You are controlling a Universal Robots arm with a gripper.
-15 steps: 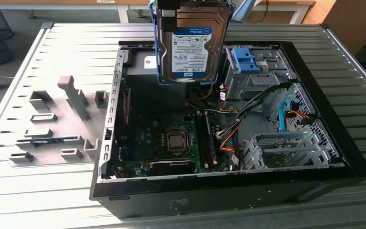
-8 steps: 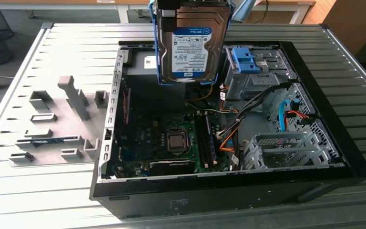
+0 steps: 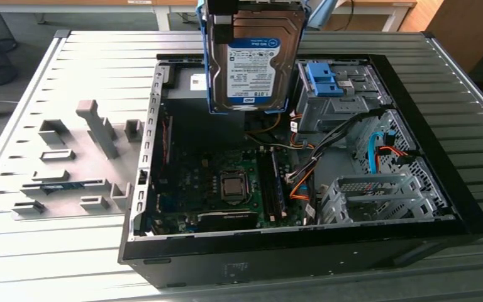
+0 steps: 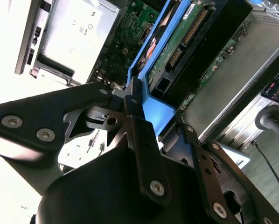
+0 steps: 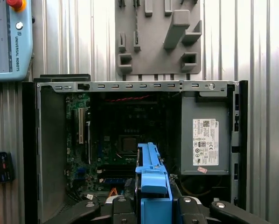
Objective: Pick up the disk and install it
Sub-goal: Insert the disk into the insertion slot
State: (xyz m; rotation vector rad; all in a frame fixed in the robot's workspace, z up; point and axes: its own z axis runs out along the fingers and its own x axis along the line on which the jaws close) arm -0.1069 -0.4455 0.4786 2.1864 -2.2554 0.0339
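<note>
Disk (image 3: 254, 56): upright, at 12 o'clock in the exterior view, hanging above the open computer case (image 3: 309, 251). Tool (image 4: 156, 109): clenched on the disk's blue edge.

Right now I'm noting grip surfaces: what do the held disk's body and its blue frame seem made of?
Disk: the body looks like bare metal, silver with a dull sheen, under a white-and-blue label, probably paper. Blue frame: looks like moulded plastic, with even colour and smooth, slightly glossy faces.
</note>
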